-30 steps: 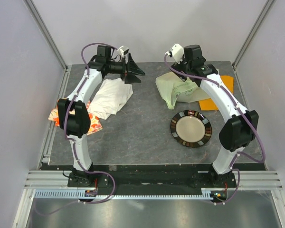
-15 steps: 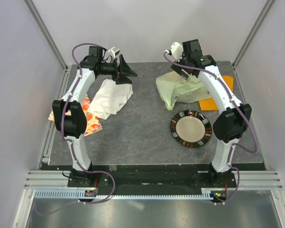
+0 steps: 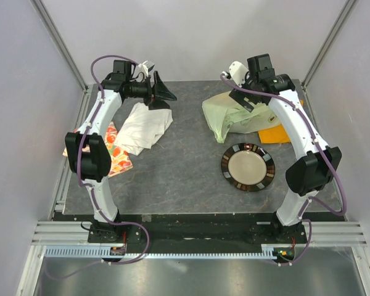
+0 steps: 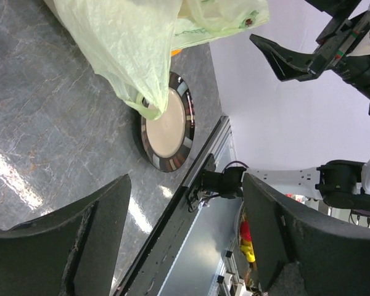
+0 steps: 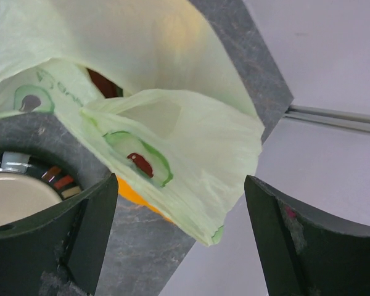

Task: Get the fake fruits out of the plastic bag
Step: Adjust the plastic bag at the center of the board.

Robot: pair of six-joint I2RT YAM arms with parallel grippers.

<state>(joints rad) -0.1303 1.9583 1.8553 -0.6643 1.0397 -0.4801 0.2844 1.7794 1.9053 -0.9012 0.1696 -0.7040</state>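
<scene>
right pincer (image 5: 180, 182), jaws spread and empty, hovers over the plastic bag (image 5: 191, 142), crumpled far right on the desk (image 3: 185, 166). left pincer (image 4: 186, 182), spread too, hangs well apart. the bag looks thin, light, slippery: pinch a loose fold. fake fruits (image 5: 105, 84) barely show inside.

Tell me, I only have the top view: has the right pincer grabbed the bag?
Observer: No. The right wrist view shows the right pincer open over the bag, gripping nothing.
Operator: Any fruit showing?
Observer: Just a dark reddish patch in a gap between the bag's folds; I cannot tell what it is.
Operator: And the left pincer?
Observer: The left pincer is open and empty; its own view looks across the table at the bag and plate.
</scene>
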